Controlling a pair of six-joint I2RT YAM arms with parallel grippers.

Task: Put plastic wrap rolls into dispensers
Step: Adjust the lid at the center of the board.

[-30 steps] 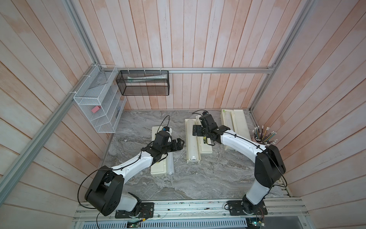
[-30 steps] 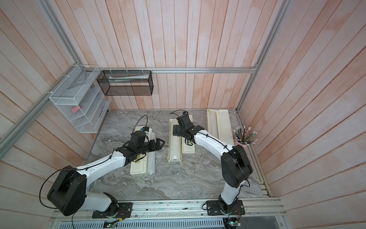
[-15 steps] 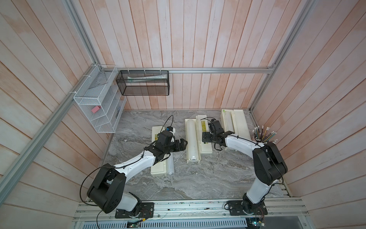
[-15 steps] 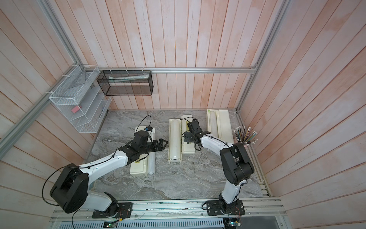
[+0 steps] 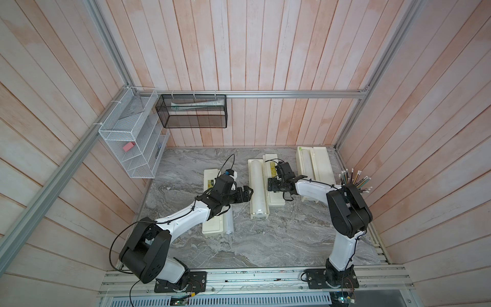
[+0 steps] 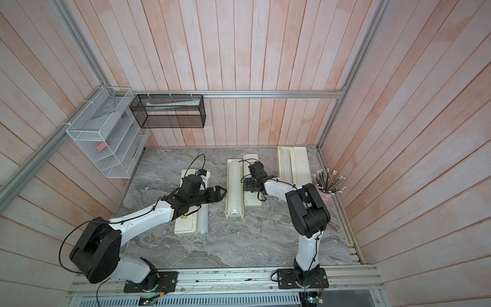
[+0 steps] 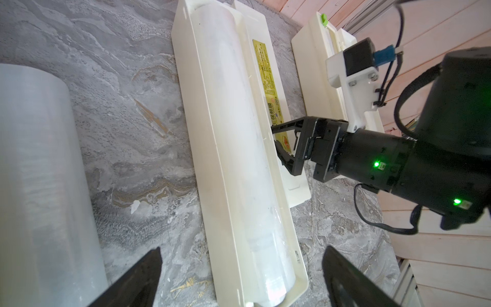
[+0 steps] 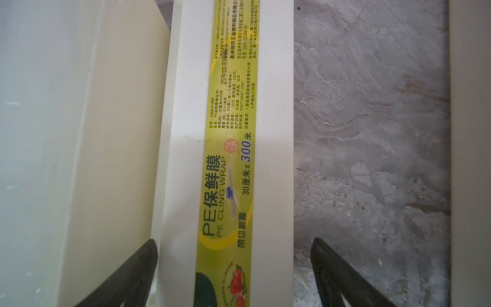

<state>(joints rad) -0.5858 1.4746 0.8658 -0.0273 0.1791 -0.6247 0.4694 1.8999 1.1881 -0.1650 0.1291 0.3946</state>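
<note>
The lid of the middle dispenser lies open and flat on the grey-veined marble tabletop. Its glossy yellow-green strip label reads "PE保鲜膜", "PE CLING WRAP" and "30厘米 x 300米", with a red fruit picture at one end. The finer print is too small to read.

The right gripper straddles this lid with its black fingers spread wide, gripping nothing. One finger sits close against the lid's edge and the other is clear of it, over the marble.

The dispenser is a long, smooth cream plastic box just toward 12 o'clock from the table's centre. A translucent-white seated roll fills its trough.

At its 9 o'clock side, the left gripper hovers wide and empty.

At the table's 9 o'clock, a closed dispenser has a loose roll along its 3 o'clock side. At 1 o'clock, the far dispenser lies open with a far roll in its trough.
</note>
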